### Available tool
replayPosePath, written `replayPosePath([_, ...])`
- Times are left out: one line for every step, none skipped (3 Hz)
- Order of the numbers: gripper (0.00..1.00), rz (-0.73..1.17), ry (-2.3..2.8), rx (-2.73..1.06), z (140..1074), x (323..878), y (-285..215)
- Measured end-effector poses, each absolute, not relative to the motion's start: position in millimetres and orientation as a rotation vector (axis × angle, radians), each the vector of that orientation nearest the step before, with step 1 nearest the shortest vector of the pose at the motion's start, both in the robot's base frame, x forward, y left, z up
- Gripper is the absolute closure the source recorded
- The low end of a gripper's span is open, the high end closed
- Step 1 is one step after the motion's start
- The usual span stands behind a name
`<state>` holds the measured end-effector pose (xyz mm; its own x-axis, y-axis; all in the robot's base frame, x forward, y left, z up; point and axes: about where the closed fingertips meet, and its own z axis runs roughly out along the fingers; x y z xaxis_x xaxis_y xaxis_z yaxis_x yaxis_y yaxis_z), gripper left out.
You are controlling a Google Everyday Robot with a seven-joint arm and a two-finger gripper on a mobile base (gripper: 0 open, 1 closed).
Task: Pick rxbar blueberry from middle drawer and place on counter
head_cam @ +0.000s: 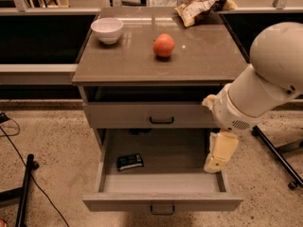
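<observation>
Small dark blue-black wrapped rxbar blueberry [129, 161] lies flat in open grey-brown wooden middle drawer [161, 202], left side. Cream gripper [214, 165] hangs at drawer's right wall, well apart from bar; grip is open. Glossy grey-brown counter [203, 56] bears orange fruit [164, 45], white bowl [107, 30].

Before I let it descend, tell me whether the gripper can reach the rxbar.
Probably yes: the middle drawer is open, the rxbar blueberry lies uncovered at its left, the gripper at its right.
</observation>
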<state>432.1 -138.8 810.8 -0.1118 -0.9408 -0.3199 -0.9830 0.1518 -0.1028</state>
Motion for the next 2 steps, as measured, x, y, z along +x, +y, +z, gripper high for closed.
replayPosePath([0.00,0.273,2.095,-1.894,807,430,-133])
replayPosePath([0.00,0.510,1.956,-1.950,751,429,-93])
